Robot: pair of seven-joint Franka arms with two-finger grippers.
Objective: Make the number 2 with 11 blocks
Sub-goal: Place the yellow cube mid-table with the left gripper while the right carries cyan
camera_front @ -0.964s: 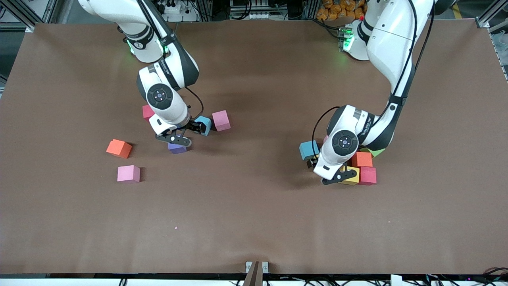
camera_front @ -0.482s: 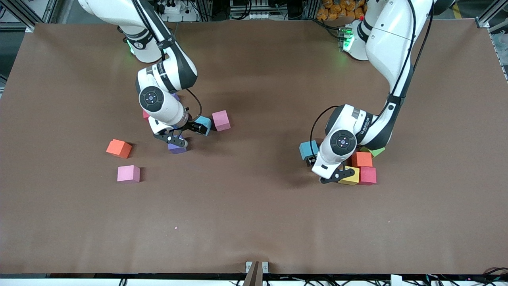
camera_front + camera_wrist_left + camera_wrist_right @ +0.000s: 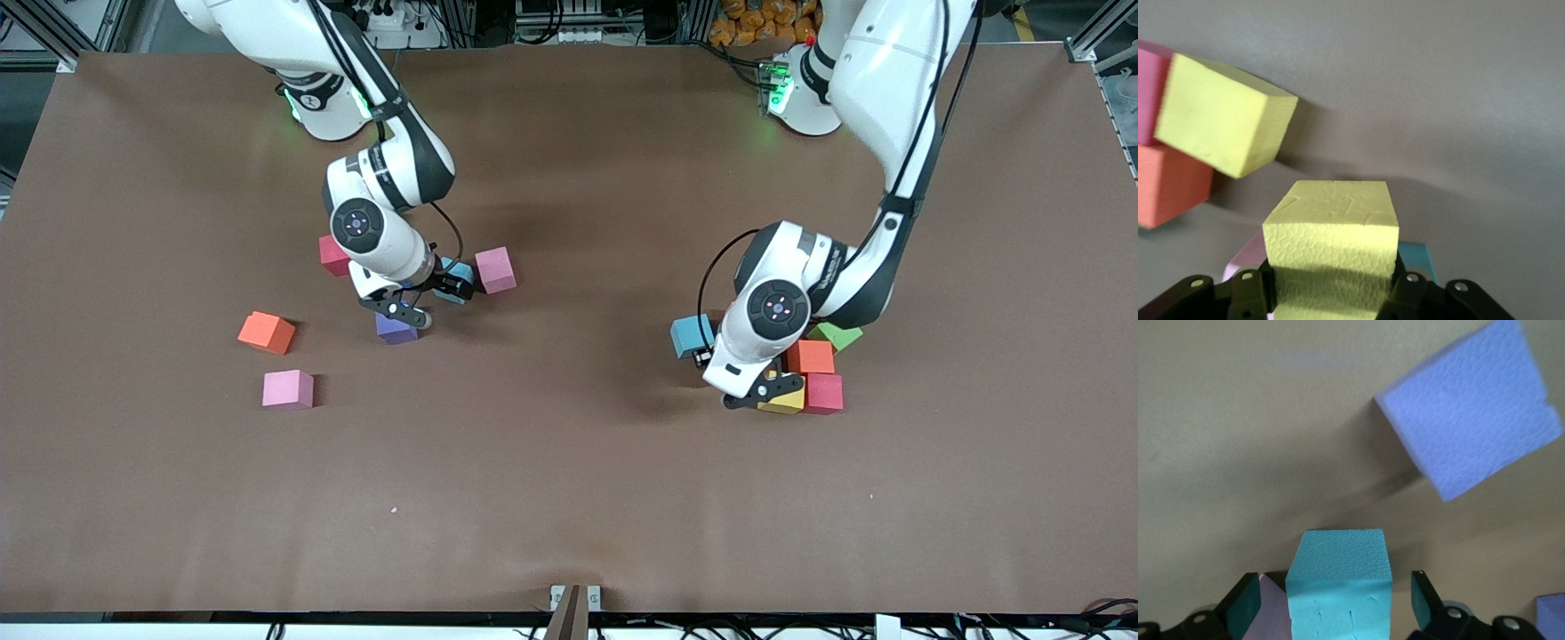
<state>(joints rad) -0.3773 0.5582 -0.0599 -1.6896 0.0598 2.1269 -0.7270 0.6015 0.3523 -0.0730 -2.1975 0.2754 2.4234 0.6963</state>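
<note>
Two groups of blocks (image 3: pixel 288 389) lie well apart on the table (image 3: pixel 569 498). One sits toward each arm's end.

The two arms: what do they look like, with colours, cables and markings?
Both arms have glossy white shells with black joint bands. Each wrist carries a round dark grey cap, and a thin black cable loops beside it. The bases glow green. The left gripper and the right gripper have black fingers.
</note>
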